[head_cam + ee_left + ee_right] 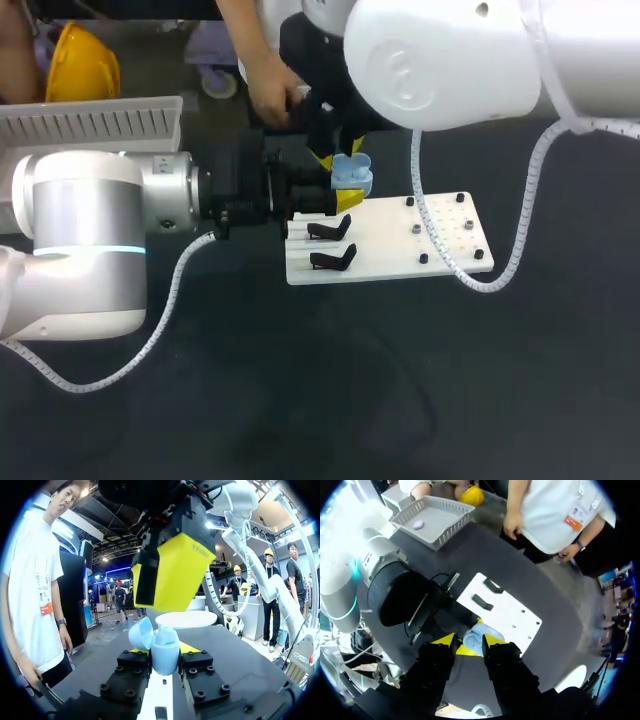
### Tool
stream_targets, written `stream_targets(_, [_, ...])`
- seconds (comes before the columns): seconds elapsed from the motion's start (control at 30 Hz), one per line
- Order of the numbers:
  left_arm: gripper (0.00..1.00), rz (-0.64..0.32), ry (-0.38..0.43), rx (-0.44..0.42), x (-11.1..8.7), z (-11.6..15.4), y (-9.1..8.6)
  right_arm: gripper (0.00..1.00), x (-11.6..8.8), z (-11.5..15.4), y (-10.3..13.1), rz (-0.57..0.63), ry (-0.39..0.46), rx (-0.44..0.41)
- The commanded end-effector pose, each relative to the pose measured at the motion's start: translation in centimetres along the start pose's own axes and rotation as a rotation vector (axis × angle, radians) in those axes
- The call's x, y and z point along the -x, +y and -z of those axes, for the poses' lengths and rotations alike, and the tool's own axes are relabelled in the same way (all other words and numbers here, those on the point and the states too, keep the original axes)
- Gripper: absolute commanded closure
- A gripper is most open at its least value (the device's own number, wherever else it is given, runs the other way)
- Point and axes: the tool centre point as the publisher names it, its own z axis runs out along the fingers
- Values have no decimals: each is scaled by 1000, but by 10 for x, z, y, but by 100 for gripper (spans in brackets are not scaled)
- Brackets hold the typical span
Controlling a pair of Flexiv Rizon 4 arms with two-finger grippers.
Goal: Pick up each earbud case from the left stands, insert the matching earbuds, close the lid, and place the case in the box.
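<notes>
While left jaws clamp it, blue earbud case [165, 655] upright, lid [140, 633] open sideways

Glossy plastic case [165, 652]; matt white board [400, 250]

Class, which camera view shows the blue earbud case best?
Left wrist view: the blue earbud case sits close up, lid open, in the left hand. Head view shows it small; right wrist view, partly hidden behind the right hand.
</notes>
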Motion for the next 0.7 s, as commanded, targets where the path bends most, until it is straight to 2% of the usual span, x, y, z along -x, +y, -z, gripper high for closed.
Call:
stream_targets(0.03, [100, -4, -4, 10, -1, 0, -2, 63, -5, 9, -6, -11, -53, -27])
stream_targets(0.17, [100, -4, -4, 10, -1, 0, -2, 58, 9, 2, -28, -56, -106, -40])
stream_targets(0.33, [100, -4, -4, 10, -1, 0, -2, 58, 19, -14, -50, -95, -113, -37])
stream_targets(0.5, [100, -4, -4, 10, -1, 0, -2, 58, 19, -30, -59, -111, -78, -34])
stream_targets(0.7, [100, -4, -4, 10, -1, 0, -2, 58, 11, -40, -58, -125, -51, -24])
